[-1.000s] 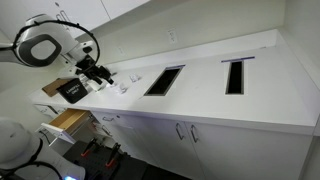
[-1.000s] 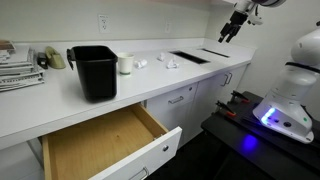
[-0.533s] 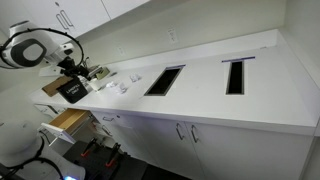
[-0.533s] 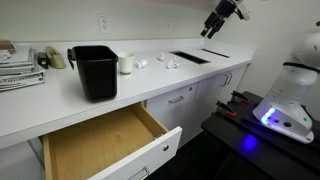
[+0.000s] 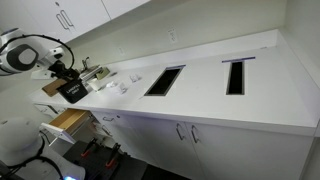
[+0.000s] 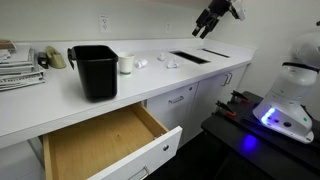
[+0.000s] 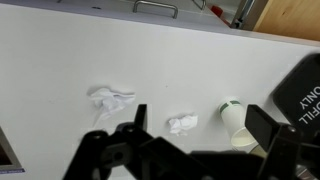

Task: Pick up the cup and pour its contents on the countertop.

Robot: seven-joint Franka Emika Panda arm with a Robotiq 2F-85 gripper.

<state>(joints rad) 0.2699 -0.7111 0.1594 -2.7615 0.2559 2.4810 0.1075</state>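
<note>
The cup (image 7: pixel 238 118) is white with a green band and stands on the white countertop (image 7: pixel 60 60) beside a black bin (image 7: pixel 303 92). In an exterior view the cup (image 6: pixel 126 64) stands right of the bin (image 6: pixel 95 72). My gripper (image 7: pixel 200 132) is open and empty and hovers above the counter, with the cup well below its fingers. In both exterior views the gripper (image 5: pixel 68 72) (image 6: pixel 209 21) is in the air above the countertop (image 5: pixel 200 95). The cup's contents do not show.
Three crumpled white papers (image 7: pixel 110 97) (image 7: pixel 182 123) lie on the counter right of the cup in the exterior views. A brown wooden drawer (image 6: pixel 100 142) stands pulled open below the bin. Two dark cutouts (image 5: pixel 164 80) (image 5: pixel 235 75) sit further along the counter. Papers and clutter (image 6: pixel 22 66) lie beside the bin.
The arm has swung along the counter towards the end with the bin and cup. The gripper stays open and empty.
</note>
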